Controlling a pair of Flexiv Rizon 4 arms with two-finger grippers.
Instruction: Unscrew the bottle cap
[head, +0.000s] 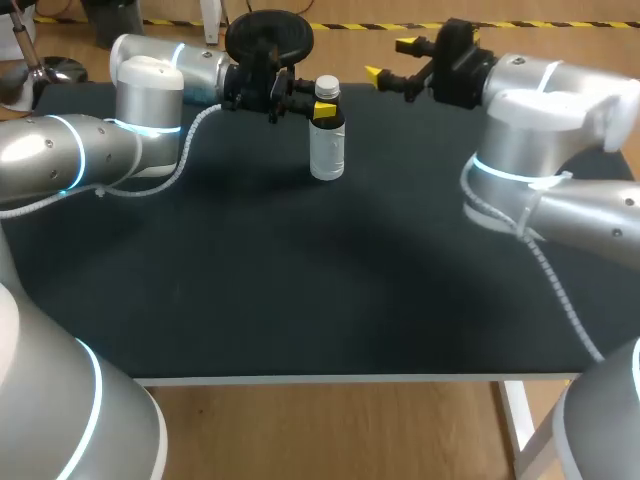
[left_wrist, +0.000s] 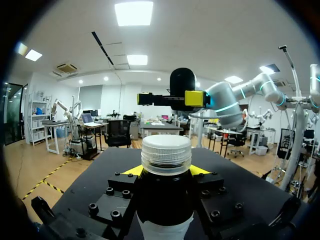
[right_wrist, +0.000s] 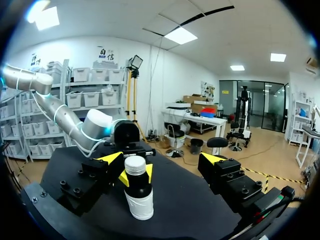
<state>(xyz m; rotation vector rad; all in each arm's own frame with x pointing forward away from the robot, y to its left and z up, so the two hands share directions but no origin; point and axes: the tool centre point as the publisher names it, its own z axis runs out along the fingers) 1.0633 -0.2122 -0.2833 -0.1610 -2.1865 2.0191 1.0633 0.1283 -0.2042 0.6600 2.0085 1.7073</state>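
Bottle (head: 327, 150): upright at far-centre of the black table (head: 300, 290), base on the tabletop; dark upper body, white wrap on lower part.
Cap (head: 327, 87): white, ribbed, on the bottle's neck, just above the L tips; nothing touches it.
Left gripper (head: 320, 110): arm comes in level from the left side. Yellow tips press on opp. sides of the bottle's dark shoulder, just under the cap, so the jaws are clamped on the bottle.
L wrist view: bottle (left_wrist: 165, 205) fills the gap btwn the black finger blocks, cap (left_wrist: 166, 154) directly ahead, a sliver of yellow showing on each side.
Right gripper (head: 390, 58): held above the table, to the right of & beyond the bottle, clear of it. Jaws spread wide, nothing in them.
R wrist view: own fingers (right_wrist: 212, 159) stand far apart. Bottle (right_wrist: 138, 197) is ahead of the gap, nearer one finger than the other, with the L gripper's (right_wrist: 136, 176) yellow tips flanking its shoulder.
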